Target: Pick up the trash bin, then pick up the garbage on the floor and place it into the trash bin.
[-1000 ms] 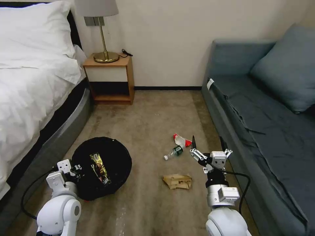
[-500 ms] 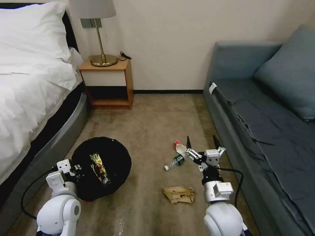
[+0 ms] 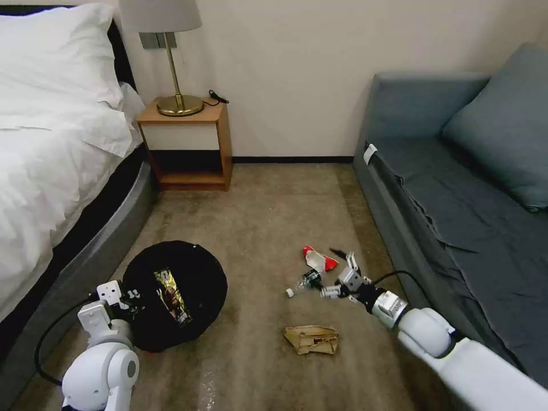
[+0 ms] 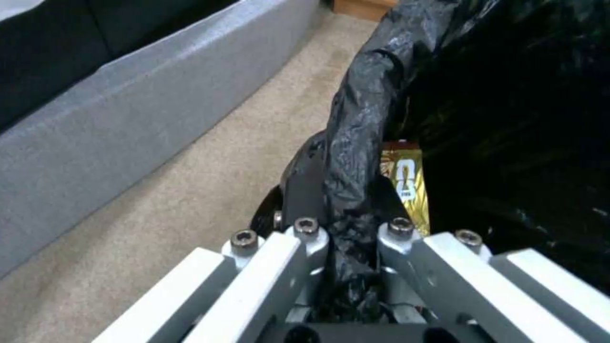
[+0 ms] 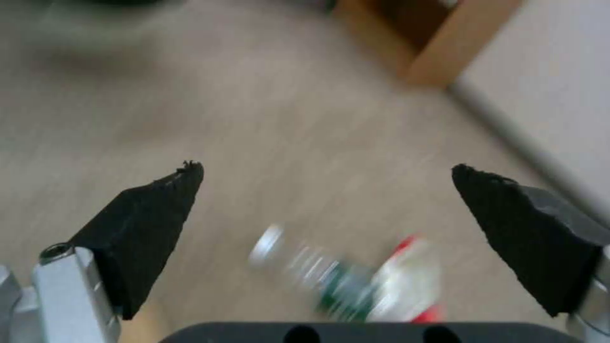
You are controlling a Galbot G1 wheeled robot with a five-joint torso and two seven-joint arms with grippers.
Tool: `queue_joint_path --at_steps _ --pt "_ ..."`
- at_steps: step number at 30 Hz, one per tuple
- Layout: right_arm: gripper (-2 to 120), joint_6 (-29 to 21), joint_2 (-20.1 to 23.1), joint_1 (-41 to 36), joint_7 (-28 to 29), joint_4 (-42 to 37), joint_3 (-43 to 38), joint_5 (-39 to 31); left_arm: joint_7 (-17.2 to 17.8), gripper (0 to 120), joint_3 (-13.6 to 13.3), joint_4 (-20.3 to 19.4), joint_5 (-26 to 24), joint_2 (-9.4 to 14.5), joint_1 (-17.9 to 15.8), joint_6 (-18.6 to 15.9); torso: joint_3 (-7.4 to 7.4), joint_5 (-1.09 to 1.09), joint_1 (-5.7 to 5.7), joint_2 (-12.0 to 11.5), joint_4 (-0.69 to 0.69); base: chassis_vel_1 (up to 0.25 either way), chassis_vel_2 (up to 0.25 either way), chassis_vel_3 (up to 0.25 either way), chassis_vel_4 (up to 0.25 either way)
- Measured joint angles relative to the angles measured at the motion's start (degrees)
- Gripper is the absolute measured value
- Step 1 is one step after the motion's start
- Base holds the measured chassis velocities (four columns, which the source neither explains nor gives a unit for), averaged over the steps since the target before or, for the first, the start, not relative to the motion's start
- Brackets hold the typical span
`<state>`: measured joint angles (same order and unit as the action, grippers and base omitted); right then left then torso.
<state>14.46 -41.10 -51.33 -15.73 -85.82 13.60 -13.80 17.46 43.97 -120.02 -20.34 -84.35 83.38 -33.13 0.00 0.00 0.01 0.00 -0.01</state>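
Down by the bottle (image 3: 306,281) your right gripper (image 5: 327,190) hangs with fingers spread wide. Your left gripper (image 4: 348,224) pinches the trash bin (image 3: 174,294) liner.

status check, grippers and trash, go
Left gripper shut on trash bin rim. Right gripper open, low over bottle and red-and-white wrapper. Tan paper scrap on floor. Nothing in the way.

Beige carpet (image 3: 268,200), cream wall (image 3: 297,68), bed (image 3: 51,142) w/ nightstand (image 3: 185,145) & lamp (image 3: 165,34), blue sofa (image 3: 456,200).
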Motion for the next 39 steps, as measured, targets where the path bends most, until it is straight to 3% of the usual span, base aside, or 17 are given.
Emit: queue_joint_path --at_steps 7,13,19,30,35,39 --pt "100 2.98 -1.93 12.26 -6.57 13.08 17.66 -3.92 -0.42 4 0.06 1.82 0.19 -0.13 -0.26 1.10 0.00 -0.02 0.00 0.00 0.02 0.000 0.000 0.000 0.000" --pt "100 4.30 -6.01 15.82 -6.98 21.99 23.17 -2.26 -0.47 4 -0.07 2.26 0.34 -0.46 -0.31 1.54 0.00 0.00 0.00 0.00 0.02 0.000 0.000 0.000 0.000" --pt "100 5.63 -8.82 17.14 -7.59 29.15 25.14 -0.30 -0.48 4 0.10 2.33 0.40 -0.47 0.03 1.98 0.00 0.00 0.00 0.00 0.01 0.000 0.000 0.000 0.000" --pt "99 6.93 -10.46 15.92 -7.58 33.11 24.79 2.66 -0.50 4 -0.18 2.04 1.01 -0.62 0.17 2.01 0.00 0.00 0.00 0.00 0.01 0.000 0.000 0.000 0.000" --pt "87 7.47 -11.45 15.70 -7.62 34.96 24.54 3.65 -0.45 4 -0.18 1.69 1.24 -0.62 0.23 1.97 0.00 -0.01 0.00 0.00 0.02 0.000 0.000 0.000 0.000" --pt "67 7.71 -11.79 15.18 -7.61 35.22 24.33 4.57 -0.37 4 -0.19 1.33 1.29 -0.68 0.23 1.80 -0.01 -0.02 -0.01 0.00 0.01 0.000 0.000 0.000 0.000"
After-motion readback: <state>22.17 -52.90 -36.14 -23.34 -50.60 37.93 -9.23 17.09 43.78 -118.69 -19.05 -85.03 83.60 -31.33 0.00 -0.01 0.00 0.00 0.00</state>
